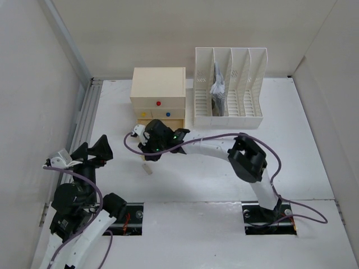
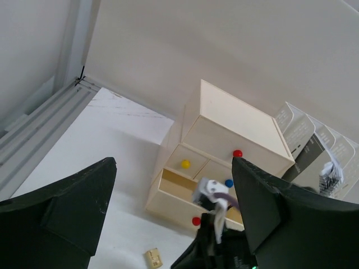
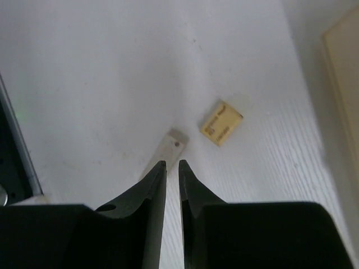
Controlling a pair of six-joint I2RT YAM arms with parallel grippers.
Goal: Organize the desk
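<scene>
Robot lab test cell, white desk (image 1: pixel 185 185) boxed by pale walls, two bolted arms, staged office organizers

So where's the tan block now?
The tan block lies on the desk, just right of the right claw in its wrist view, near the drawer box.

Pale walls (image 1: pixel 168 33) on three sides (evenly lit); cream drawer box (image 1: pixel 159 81) beside white file rack (image 1: pixel 227 121), far end.

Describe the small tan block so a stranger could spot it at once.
Find the cream drawer box at the back of the desk. In front of it, by the right gripper, lies a small square block. Unlike the white strip beside it, it is tan with faint print.
</scene>
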